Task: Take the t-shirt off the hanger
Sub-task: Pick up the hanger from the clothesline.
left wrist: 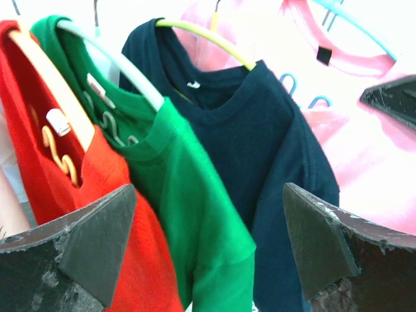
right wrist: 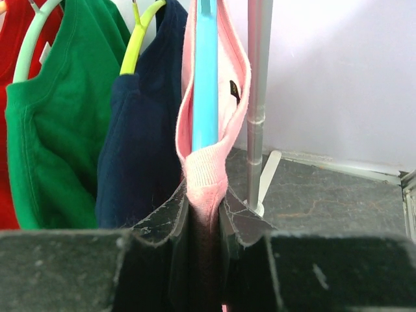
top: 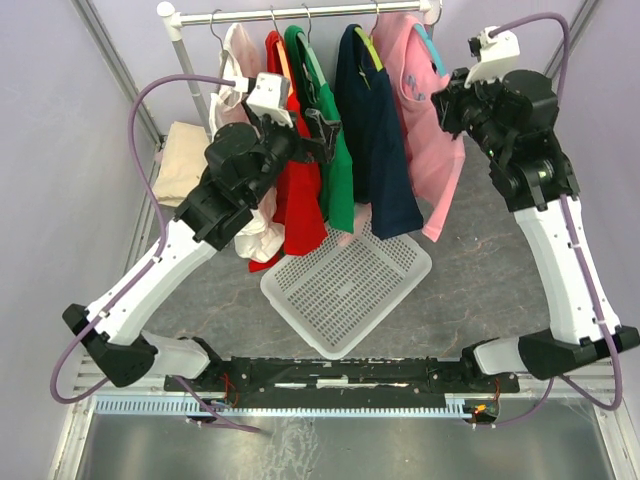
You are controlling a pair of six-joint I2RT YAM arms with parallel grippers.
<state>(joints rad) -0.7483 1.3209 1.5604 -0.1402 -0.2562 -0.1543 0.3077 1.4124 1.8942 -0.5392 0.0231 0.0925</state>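
Observation:
Several t-shirts hang on hangers from a rail (top: 300, 14). The pink t-shirt (top: 420, 110) hangs at the right end on a light blue hanger (right wrist: 205, 78). My right gripper (right wrist: 205, 201) is shut on the ribbed collar of the pink t-shirt (right wrist: 208, 162), just below the hanger's end. My left gripper (left wrist: 209, 195) is wide open in front of the green t-shirt (left wrist: 188, 188), with the shirt's shoulder and sleeve between the fingers but apart from them. In the top view the left gripper (top: 325, 130) sits at the green t-shirt (top: 338, 175).
Red (top: 295, 200), white (top: 240, 90) and navy (top: 385, 150) t-shirts hang alongside. A white perforated basket (top: 345, 285) lies on the table below the rack. Beige cloth (top: 180, 160) lies at the left. The rack's upright pole (right wrist: 259, 97) stands just right of the pink collar.

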